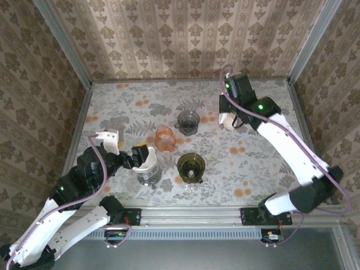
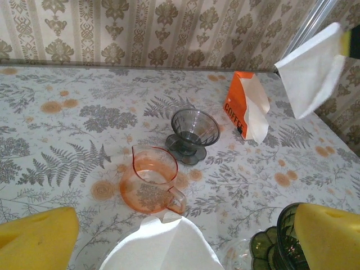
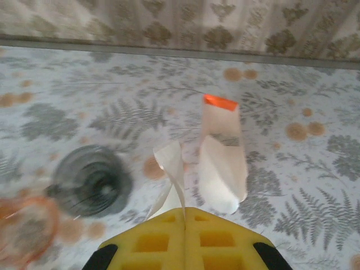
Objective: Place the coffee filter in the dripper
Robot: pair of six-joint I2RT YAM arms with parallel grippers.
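Observation:
My right gripper (image 3: 184,211) is shut on a white coffee filter (image 3: 171,166), which hangs from the fingertips above the table. That filter (image 2: 312,67) also appears at the upper right of the left wrist view. A grey dripper (image 3: 93,180) stands on the table to the left of the held filter and below it; it is empty (image 2: 194,129). My left gripper (image 2: 185,244) is open, its yellow fingers (image 2: 36,233) spread either side of a clear dripper holding another white filter (image 2: 163,247). From above, the right gripper (image 1: 228,119) sits right of the grey dripper (image 1: 188,120).
An orange filter package (image 2: 244,107) stands upright to the right of the grey dripper, just beyond the held filter (image 3: 222,152). An orange glass pitcher (image 2: 149,180) sits between the drippers. A green dripper (image 1: 191,166) stands at the front right of the clear one. Wallpapered walls enclose the table.

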